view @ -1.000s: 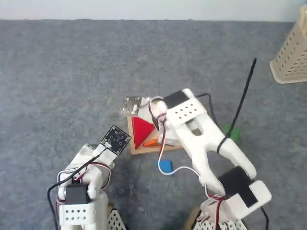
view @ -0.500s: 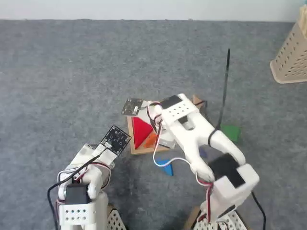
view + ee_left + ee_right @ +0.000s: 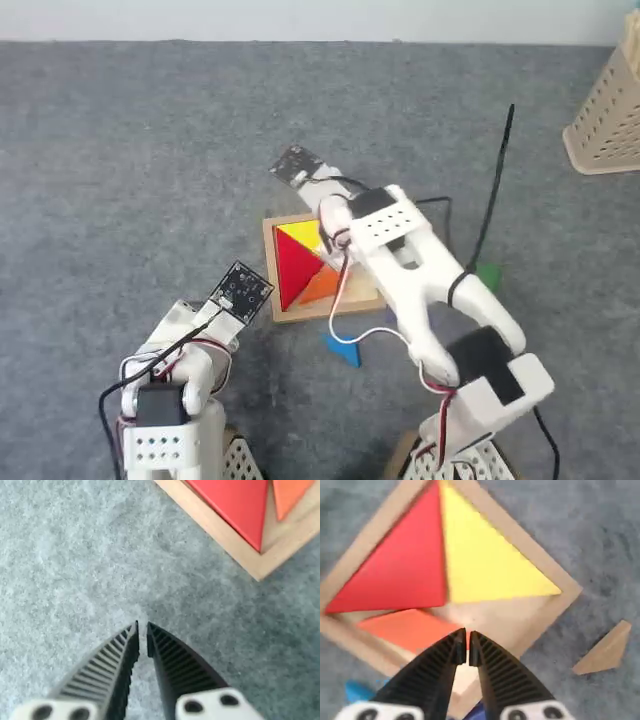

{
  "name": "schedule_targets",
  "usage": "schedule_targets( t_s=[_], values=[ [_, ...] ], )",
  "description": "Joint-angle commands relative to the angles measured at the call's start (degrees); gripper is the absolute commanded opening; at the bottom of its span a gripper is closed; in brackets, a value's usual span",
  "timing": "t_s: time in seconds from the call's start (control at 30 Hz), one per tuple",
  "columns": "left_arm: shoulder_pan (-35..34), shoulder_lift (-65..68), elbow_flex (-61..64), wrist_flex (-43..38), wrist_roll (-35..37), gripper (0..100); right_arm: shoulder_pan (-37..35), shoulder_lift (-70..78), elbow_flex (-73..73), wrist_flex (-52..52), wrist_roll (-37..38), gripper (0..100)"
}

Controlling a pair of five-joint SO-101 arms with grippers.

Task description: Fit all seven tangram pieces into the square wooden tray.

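Note:
The square wooden tray [image 3: 271, 270] lies mid-table and holds a red triangle [image 3: 293, 268], a yellow triangle [image 3: 305, 238] and an orange piece [image 3: 322, 287]. In the right wrist view my right gripper [image 3: 467, 636] hangs shut and empty above the tray's bare wood [image 3: 500, 615], between the orange piece [image 3: 405, 630] and the yellow triangle [image 3: 485, 565]. A tan wooden triangle [image 3: 605, 650] lies outside the rim. A blue piece [image 3: 343, 349] and a green piece [image 3: 489, 275] lie on the carpet. My left gripper [image 3: 141, 628] is shut over carpet, short of the tray's corner [image 3: 250, 560].
A cream slotted basket [image 3: 610, 110] stands at the far right edge. A black cable [image 3: 497, 190] rises beside the right arm. Grey carpet stretches open to the left and beyond the tray.
The right arm's wrist has swung toward the far side of the tray, uncovering the yellow triangle. The left arm has stayed still.

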Motion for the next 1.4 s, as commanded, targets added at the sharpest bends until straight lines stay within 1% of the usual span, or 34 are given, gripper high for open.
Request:
schedule_targets(
  t_s=[0.0, 0.2, 0.47, 0.67, 0.8, 0.93, 1.03, 1.17, 1.27, 1.37],
  values=[
    [0.00, -0.97, -0.57, 0.35, -0.53, 2, 0.75, -2.07, 0.70, -4.09, -0.97, 0.6],
    [0.00, -0.97, -0.57, 0.35, -0.53, 2, -2.33, 2.15, 0.88, -3.91, 2.99, 0.6],
    [0.00, -0.97, -0.57, 0.35, -0.53, 2, -6.73, 2.68, 0.70, 0.57, 3.08, 0.6],
    [0.00, -0.97, -0.57, 0.35, -0.53, 2, -5.76, 2.51, -1.49, 1.01, 2.20, 0.6],
    [0.00, -0.97, -0.57, 0.35, -0.53, 2, -5.85, -1.19, -1.41, 1.80, -0.97, 0.6],
    [0.00, -0.97, -0.57, 0.35, -0.53, 2, -7.25, -6.55, 1.93, 1.80, -1.05, 0.6],
    [0.00, -0.97, -0.57, 0.35, -0.53, 2, -8.84, -7.96, 4.48, 1.54, -0.88, 0.6],
    [0.00, -0.97, -0.57, 0.35, -0.53, 2, -10.33, -6.29, 7.47, 0.66, 2.46, 0.6],
    [0.00, -0.97, -0.57, 0.35, -0.53, 2, -10.07, -2.59, 8.09, -1.36, 2.73, 0.6],
    [0.00, -0.97, -0.57, 0.35, -0.53, 2, -10.42, 0.57, 6.24, -0.92, 2.73, 0.6]
  ],
)
